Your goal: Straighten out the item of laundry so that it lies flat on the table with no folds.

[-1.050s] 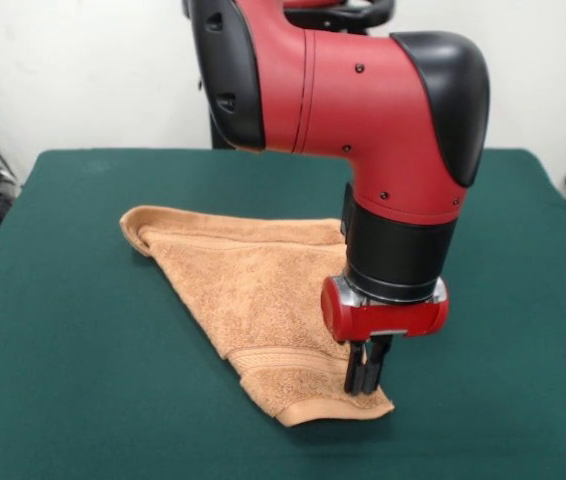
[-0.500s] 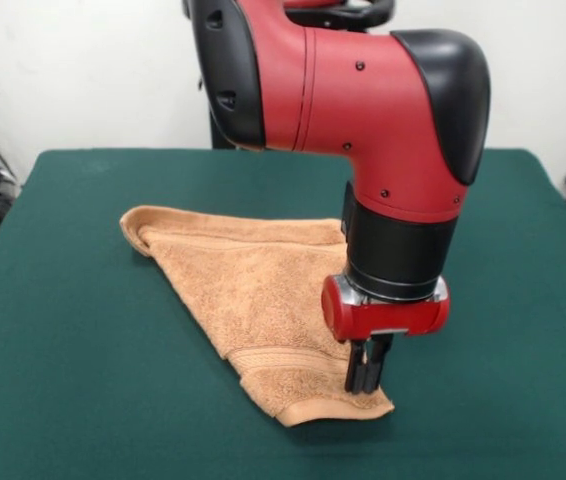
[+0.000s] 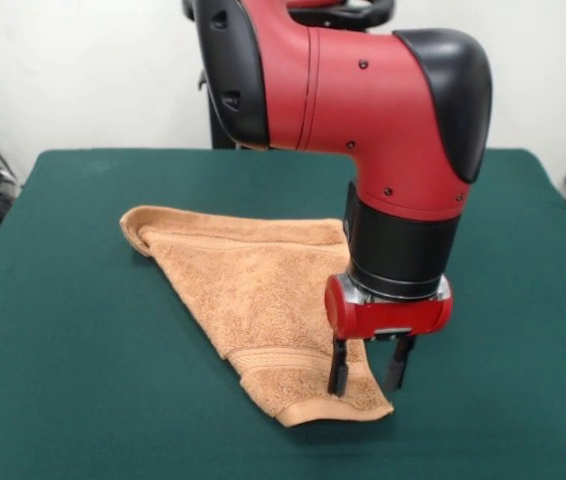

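Hovering spread apart, gripper [image 3: 369, 374] over near corner of folded triangular terry hand towel [image 3: 253, 290] on green felt table [image 3: 73, 360], perhaps touching.

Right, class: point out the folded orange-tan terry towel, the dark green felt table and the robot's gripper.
orange-tan terry towel [image 3: 253, 290], front view, middle of cloth.
dark green felt table [image 3: 73, 350], front view, bare top.
gripper [image 3: 367, 370], front view, between open fingertips.

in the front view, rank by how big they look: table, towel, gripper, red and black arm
1. table
2. red and black arm, though nearness to the camera enlarges it
3. towel
4. gripper, its fingers apart
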Controlling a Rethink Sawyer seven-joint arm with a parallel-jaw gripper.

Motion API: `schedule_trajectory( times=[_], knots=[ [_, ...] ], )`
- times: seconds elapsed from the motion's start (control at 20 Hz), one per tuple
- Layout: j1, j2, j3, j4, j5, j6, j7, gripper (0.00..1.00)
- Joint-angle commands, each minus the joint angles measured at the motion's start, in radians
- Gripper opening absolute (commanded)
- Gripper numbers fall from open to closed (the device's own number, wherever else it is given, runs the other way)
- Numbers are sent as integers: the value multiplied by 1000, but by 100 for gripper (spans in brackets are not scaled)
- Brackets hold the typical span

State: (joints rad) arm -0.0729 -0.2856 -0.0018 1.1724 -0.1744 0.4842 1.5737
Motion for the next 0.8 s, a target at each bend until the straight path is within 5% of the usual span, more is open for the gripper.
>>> schedule_trajectory(
  times=[0.05,0.8],
  knots=[
    [15,-2,59,136,-2,-91,165,100],
    [22,65,29,49,3,-95,166,100]
  ],
)
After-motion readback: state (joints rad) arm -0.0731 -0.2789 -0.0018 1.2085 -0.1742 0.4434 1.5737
